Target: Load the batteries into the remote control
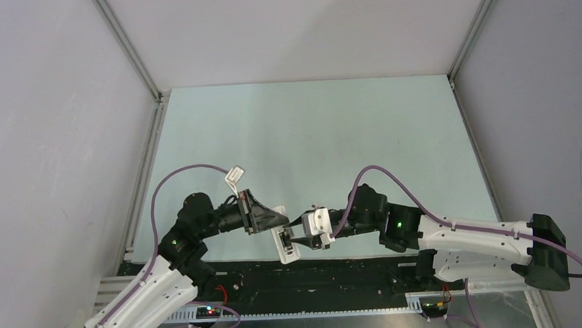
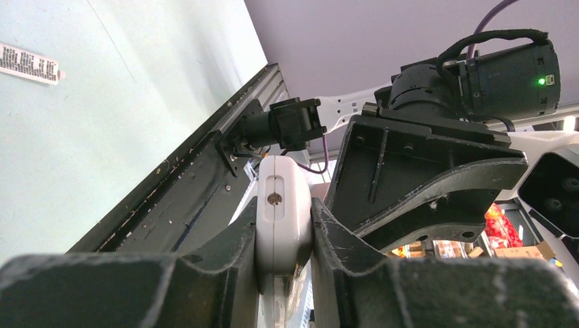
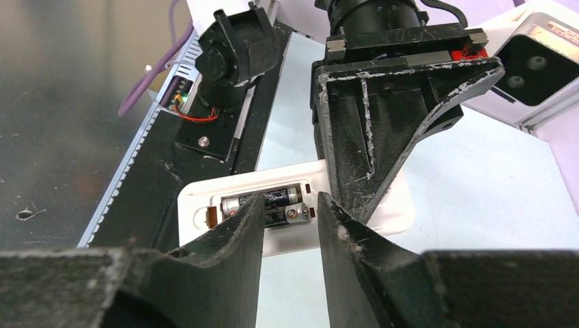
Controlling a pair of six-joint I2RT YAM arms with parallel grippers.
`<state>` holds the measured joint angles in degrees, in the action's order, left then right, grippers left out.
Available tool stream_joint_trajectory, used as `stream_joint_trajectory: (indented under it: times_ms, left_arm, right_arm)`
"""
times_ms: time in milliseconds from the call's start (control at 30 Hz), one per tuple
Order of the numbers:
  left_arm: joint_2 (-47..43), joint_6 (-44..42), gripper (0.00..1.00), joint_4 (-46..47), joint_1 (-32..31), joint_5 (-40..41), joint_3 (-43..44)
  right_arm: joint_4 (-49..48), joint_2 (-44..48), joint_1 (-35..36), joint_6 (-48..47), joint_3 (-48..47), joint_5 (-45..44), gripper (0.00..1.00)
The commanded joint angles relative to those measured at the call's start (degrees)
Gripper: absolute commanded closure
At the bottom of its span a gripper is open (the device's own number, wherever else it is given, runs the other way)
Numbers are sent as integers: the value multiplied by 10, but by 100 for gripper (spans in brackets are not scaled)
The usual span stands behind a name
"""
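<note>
White remote control is held off the pale green desk, just above its near edge, between the two arms. Its back faces the right wrist camera, with the recess open. Two dark batteries with silver ends lie side by side in the recess. The left tool is clamped on the remote's front and back. The right tool hovers at the batteries, its fingers a narrow gap apart, gripping nothing.
</note>
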<state>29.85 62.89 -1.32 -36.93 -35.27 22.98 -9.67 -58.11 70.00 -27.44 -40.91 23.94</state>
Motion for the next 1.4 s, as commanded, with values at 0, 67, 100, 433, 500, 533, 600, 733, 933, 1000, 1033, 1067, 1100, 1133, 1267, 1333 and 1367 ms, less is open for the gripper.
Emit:
stream_joint_trajectory:
  times_ms: [0,67,100,433,500,533,600,733,933,1000,1033,1067,1100,1133,1267,1333,1367]
  left_arm:
    - [-4,3,100,33,0,-16,3]
    - [-4,3,100,33,1,-16,2]
    - [-4,3,100,33,0,-17,2]
    - [-2,5,100,35,0,-17,2]
    - [-2,6,100,35,1,-17,3]
    - [-2,6,100,35,0,-17,3]
    - [-2,7,100,36,0,-16,4]
    - [-1,9,100,37,0,-14,4]
    - [-1,12,100,39,1,-15,4]
    - [-1,13,100,40,1,-15,2]
    - [-2,14,100,40,0,-14,1]
    - [-2,15,100,41,0,-13,1]
    - [-3,17,100,42,1,-12,1]
    - [-3,17,100,43,0,-12,1]
    - [-2,19,100,44,0,-12,5]
    - [-2,20,100,45,1,-12,6]
    - [-2,20,100,45,0,-12,7]
  right_arm:
    - [-28,-5,-1,5,2,19,63]
    - [-28,-8,-1,5,1,24,64]
    - [-27,-8,-1,4,1,25,64]
    - [-5,-10,-1,-3,1,27,65]
    - [1,-11,-1,-4,1,28,66]
    - [5,-11,-2,-5,1,29,66]
    - [12,-11,-1,-7,2,31,67]
    - [23,-11,-2,-10,1,31,67]
    - [37,-13,0,-14,1,39,69]
    - [43,-13,2,-17,1,38,69]
    - [49,-13,2,-21,1,37,70]
    - [52,-12,4,-23,1,35,70]
    - [58,-11,4,-26,1,33,70]
    - [61,-9,5,-28,1,32,70]
    - [76,-8,8,-36,1,30,71]
    - [81,-9,11,-39,1,28,71]
    - [83,-9,14,-39,1,27,71]
